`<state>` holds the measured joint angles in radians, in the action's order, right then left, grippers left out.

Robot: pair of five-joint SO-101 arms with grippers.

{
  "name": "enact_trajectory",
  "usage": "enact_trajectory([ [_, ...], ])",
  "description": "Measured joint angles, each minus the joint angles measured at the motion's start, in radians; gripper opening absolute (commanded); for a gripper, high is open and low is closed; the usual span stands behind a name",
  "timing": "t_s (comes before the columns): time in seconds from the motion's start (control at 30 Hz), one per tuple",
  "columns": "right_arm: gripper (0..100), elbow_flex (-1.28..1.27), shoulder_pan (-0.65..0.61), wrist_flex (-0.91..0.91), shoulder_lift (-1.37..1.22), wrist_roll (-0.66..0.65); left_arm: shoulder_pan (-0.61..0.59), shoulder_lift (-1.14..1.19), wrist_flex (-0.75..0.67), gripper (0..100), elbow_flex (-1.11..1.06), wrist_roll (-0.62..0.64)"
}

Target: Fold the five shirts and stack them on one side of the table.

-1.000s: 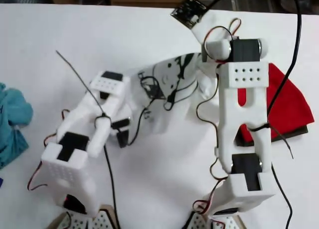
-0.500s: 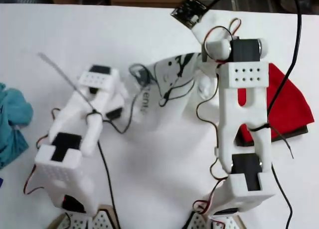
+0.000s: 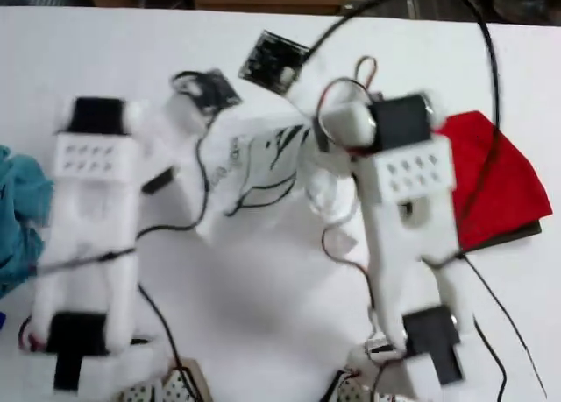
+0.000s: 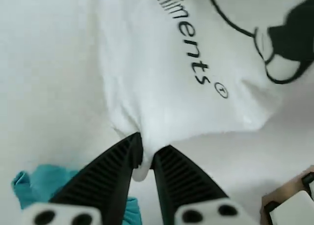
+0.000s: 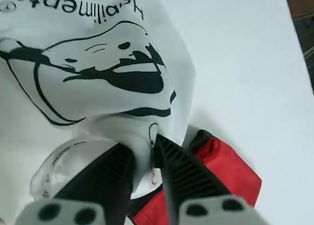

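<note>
The white shirt point(image 3: 263, 161) with the black printed drawing lies spread in the middle of the table point(image 3: 280, 323), towards the far side, stretched between the two arms. The left gripper point(image 4: 143, 156) has its jaws narrowed to a slit on a pinch of the shirt's left edge. The right gripper point(image 5: 147, 154) is clamped the same way on a bunched bit of cloth at the shirt's right side, close to the collar. Holding the cloth at two opposite spots probably serves to pull it flat and taut, so that a clean fold can be made. Whether the cloth is lifted off the table cannot be told. The red shirt point(image 3: 491, 174) sits folded at the right of the table, just beside the right arm, on top of a dark folded piece point(image 3: 519, 236). This looks like the stack begun on that side. The teal shirt point(image 3: 17, 209) lies crumpled at the left edge, well apart from the stack, apparently waiting its turn.
</note>
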<state>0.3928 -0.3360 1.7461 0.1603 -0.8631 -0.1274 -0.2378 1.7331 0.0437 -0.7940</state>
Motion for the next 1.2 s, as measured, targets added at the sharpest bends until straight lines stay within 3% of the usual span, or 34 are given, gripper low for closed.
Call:
enact_trajectory([
  [0.3, 2.3, -0.287, -0.040, 0.000, 0.391, -0.087, -0.230, -0.299, 0.002, 2, 0.000, 0.000],
  [0.43, 2.3, -0.456, -0.055, -0.054, 0.476, -0.087, -0.278, -0.356, -0.008, 2, 0.000, 0.072],
  [0.67, 2.3, -0.887, 0.034, -0.525, 0.480, -0.092, -0.258, -0.207, -0.267, 2, -0.080, 0.239],
  [0.93, 6.0, -1.200, 0.098, -1.208, 0.322, -0.055, -0.127, 0.195, -0.508, 2, -0.180, 0.253],
  [1.07, 23.8, -1.195, 0.176, -1.358, 0.199, 0.100, -0.112, 0.316, -0.583, 2, -0.181, 0.253],
  [1.2, 20.3, -1.114, 0.206, -1.292, 0.166, 0.203, -0.114, 0.327, -0.614, 2, -0.183, 0.253],
])
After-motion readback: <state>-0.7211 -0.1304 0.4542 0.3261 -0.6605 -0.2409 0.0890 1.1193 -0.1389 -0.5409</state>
